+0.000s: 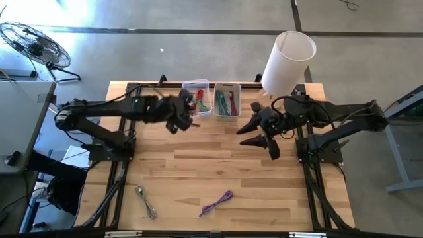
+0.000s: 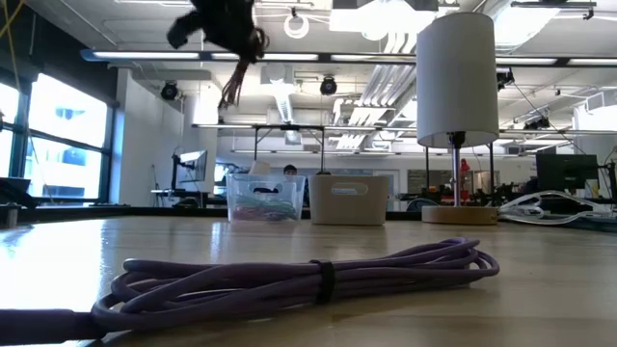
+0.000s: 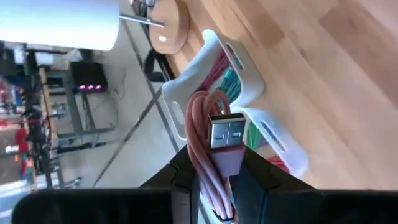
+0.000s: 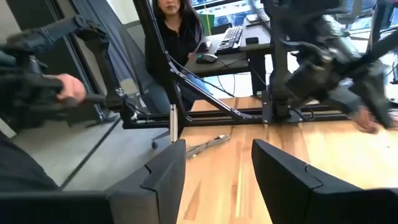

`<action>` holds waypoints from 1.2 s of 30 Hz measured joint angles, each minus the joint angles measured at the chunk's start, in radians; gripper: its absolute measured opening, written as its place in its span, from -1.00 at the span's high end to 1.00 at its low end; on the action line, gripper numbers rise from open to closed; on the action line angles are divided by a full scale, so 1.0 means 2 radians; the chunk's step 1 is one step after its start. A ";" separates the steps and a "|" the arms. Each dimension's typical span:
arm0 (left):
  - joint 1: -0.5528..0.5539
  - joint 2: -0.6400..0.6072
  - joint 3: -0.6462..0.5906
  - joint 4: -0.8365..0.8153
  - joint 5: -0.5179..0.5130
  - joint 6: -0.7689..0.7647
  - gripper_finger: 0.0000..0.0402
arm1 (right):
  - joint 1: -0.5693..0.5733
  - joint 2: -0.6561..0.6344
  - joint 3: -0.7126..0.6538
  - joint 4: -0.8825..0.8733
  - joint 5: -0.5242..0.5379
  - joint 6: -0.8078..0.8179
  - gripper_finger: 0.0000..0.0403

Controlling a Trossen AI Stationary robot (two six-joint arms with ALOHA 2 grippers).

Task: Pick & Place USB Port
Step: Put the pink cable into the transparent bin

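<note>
Up by the bins, left gripper (image 3: 214, 180) is clenched on a red USB cable (image 3: 211, 155), raised off the table. Plug end sticks out past the fingertips, long axis running straight along the fingers, coil looped behind it.

Clear bin (image 1: 197, 99) lies just ahead of and below the plug; white bin (image 1: 227, 99) sits touching it on the far side, both already holding cables. I'd guess the drop goes in one of these, and the left arm is the nearer.

Right gripper (image 1: 264, 135) hovers beside the lamp (image 1: 285, 61), fingers spread, holding nothing.

Purple cable (image 1: 216, 202) and silver cable (image 1: 147, 201) lie near the front edge, well apart from both arms.
</note>
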 joint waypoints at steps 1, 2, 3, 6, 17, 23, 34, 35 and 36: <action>0.017 0.004 0.000 0.001 0.014 0.018 0.71 | 0.000 0.000 0.000 0.001 0.000 0.004 0.13; 0.034 0.009 0.000 -0.003 0.023 0.038 0.71 | 0.000 0.000 0.000 0.000 0.000 0.007 0.12; 0.049 0.014 0.000 -0.004 0.028 0.061 0.71 | 0.000 0.000 0.000 0.000 0.000 0.009 0.12; 0.085 0.039 0.000 -0.009 0.035 0.138 0.71 | 0.004 0.000 0.000 -0.002 -0.002 0.007 0.12; 0.151 0.135 0.000 -0.009 0.095 0.343 0.71 | 0.015 0.000 -0.001 -0.006 0.005 -0.029 0.12; 0.172 0.186 0.001 0.004 0.095 0.393 0.71 | 0.006 0.000 -0.001 -0.006 0.005 -0.030 0.12; 0.186 0.222 0.000 0.035 0.094 0.419 0.62 | 0.006 0.001 -0.001 -0.015 0.009 -0.030 0.12; 0.186 0.224 0.000 0.043 0.094 0.419 0.58 | 0.006 0.001 -0.001 -0.015 0.009 -0.030 0.12; 0.186 0.226 0.001 0.056 0.094 0.419 0.54 | 0.006 0.001 -0.001 -0.015 0.009 -0.030 0.12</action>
